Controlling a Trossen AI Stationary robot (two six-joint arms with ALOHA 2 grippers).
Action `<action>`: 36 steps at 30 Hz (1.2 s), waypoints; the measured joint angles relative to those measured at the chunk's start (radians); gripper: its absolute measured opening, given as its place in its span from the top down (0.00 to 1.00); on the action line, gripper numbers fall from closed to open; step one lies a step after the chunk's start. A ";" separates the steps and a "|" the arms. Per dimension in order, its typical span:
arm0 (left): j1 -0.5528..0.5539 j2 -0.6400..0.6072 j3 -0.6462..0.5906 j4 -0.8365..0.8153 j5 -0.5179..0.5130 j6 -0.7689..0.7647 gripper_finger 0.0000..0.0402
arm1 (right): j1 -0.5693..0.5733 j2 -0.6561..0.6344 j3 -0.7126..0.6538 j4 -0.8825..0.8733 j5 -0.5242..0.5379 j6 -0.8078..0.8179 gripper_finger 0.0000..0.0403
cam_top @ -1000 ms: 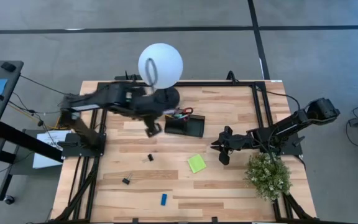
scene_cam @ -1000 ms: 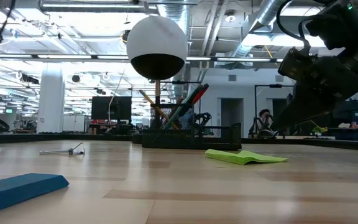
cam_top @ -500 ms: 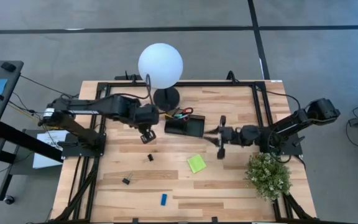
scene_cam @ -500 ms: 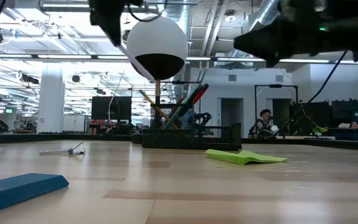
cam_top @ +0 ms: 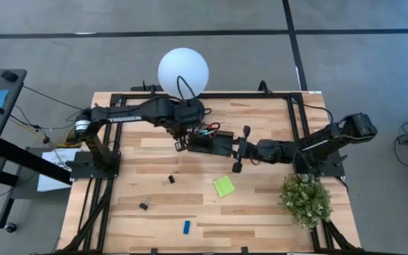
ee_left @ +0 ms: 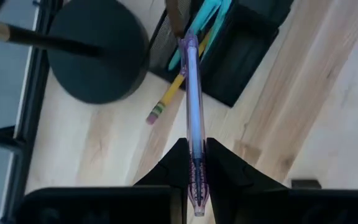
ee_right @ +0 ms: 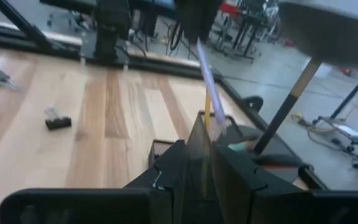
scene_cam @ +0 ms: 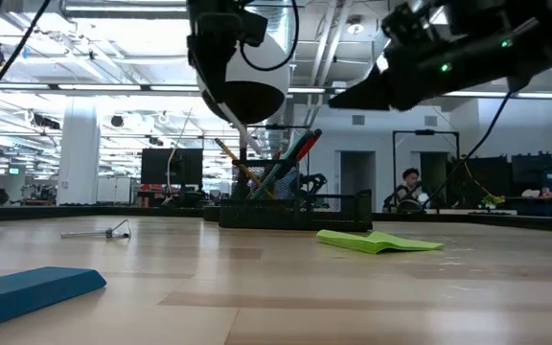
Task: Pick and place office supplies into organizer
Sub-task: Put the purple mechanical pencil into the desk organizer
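Observation:
The black organizer stands mid-table, and its mesh cup holds red-handled scissors, teal pens and a yellow pencil. My left gripper hovers at the cup's left side, shut on a light-blue pen. My right gripper hangs at the organizer's right end, its fingers close together with nothing between them. A lime-green sticky pad, two black clips and a blue eraser lie flat on the table. My left gripper pinches the pen between its two fingers near the pen's back end, and a short stub pokes out behind them. The pen runs along the fingers and slants down, lifted clear. Its tip is at the cup, among the teal pens.
The white globe lamp's round black base stands just beyond the cup, close to my left gripper, with its globe above. A green potted plant sits at the right near corner. Bare wood lies along the near half around the loose items.
My left gripper, keeping the pen, dipped slightly toward the near-left, then swung toward the table's right and far edge up to the organizer's cup. My right gripper travelled toward the table's left and slightly far, arriving at the organizer's right end.

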 joint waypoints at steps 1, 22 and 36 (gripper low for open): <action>0.001 0.010 0.020 -0.025 0.000 0.000 0.95 | -0.001 0.017 0.004 0.000 0.000 0.001 0.82; 0.010 0.107 0.187 -0.213 0.024 0.080 0.95 | -0.035 0.121 0.011 0.020 -0.004 -0.006 0.82; 0.081 0.176 0.196 -0.242 0.077 0.129 0.94 | -0.048 0.122 0.010 0.023 -0.008 -0.007 0.82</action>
